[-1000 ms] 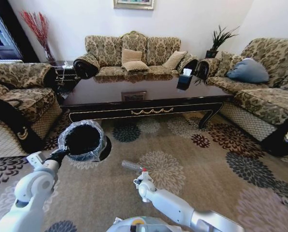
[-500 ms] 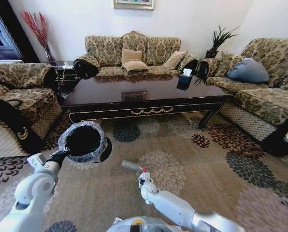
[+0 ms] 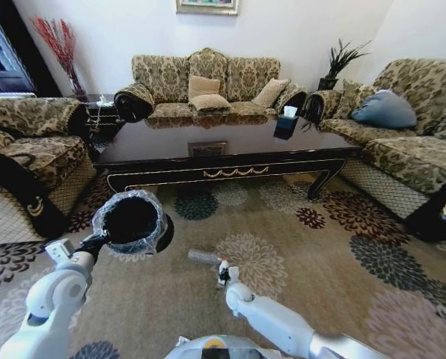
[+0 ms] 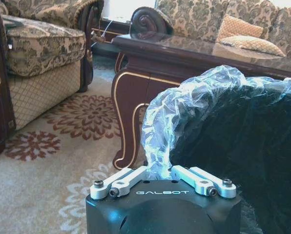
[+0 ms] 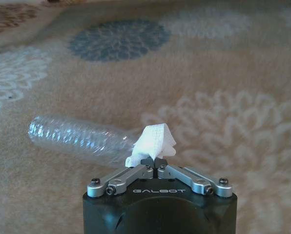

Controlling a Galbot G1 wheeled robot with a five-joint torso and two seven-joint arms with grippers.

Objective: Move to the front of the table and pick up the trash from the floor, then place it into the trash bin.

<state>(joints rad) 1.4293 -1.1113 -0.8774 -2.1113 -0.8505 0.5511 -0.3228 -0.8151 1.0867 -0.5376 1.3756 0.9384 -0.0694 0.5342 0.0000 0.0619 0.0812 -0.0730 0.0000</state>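
Bin (image 3: 132, 221) in left claw (image 4: 161, 171); right claw (image 5: 154, 161) pinches paper (image 5: 153, 143).

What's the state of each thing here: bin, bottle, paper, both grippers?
Small round black trash bin with clear plastic liner: held at its rim, mouth open.
Slim clear plastic bottle: lying on its side on the carpet, not held.
Crumpled white paper: pinched, off the carpet.
Left gripper: shut on the bin's lined rim.
Right gripper: shut on the paper, beside the bottle.

bottle (image 5: 77, 138) cap hidden behind white paper (image 5: 153, 142), trash bin (image 4: 233, 146) cut off at edge
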